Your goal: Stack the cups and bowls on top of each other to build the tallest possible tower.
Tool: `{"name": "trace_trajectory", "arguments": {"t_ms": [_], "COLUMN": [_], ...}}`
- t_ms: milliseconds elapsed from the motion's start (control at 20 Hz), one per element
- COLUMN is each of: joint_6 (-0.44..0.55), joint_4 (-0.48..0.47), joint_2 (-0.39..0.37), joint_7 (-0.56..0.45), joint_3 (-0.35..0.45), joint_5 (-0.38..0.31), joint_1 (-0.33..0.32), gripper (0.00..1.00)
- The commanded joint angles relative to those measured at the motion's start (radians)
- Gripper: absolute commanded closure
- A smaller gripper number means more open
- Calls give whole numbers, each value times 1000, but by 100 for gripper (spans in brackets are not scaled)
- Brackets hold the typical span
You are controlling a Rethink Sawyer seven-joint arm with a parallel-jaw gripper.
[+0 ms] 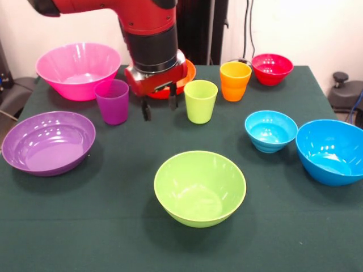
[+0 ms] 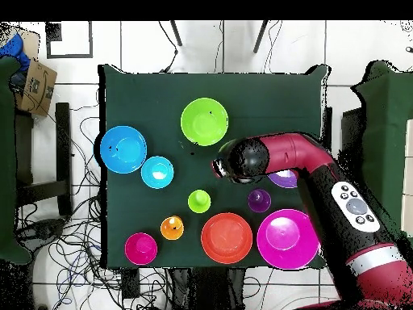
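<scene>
The robot's hand [image 1: 159,108], its two dark fingers spread apart and empty, hangs between the glossy purple plastic cup [image 1: 113,101] and lime green plastic cup [image 1: 201,101], both upright on the dark green tabletop [image 1: 113,226].

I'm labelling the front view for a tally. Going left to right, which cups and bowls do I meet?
Purple bowl → pink bowl → purple cup → green bowl → orange cup → red bowl → light blue bowl → big blue bowl. The green cup and orange bowl overlap others' spans, so I skip them.
</scene>
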Motion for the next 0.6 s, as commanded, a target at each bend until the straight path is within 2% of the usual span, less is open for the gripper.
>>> {"name": "trace_trajectory", "arguments": {"t_ms": [50, 250, 600], "joint_6": [155, 201, 259], "joint_4": [-175, -223, -227], "joint_2": [88, 105, 76], "joint_7": [-253, -294, -304], "joint_3": [-5, 1, 5], "joint_5": [-25, -29, -35], "joint_1": [13, 8, 2], "gripper": [0, 0, 0]}}
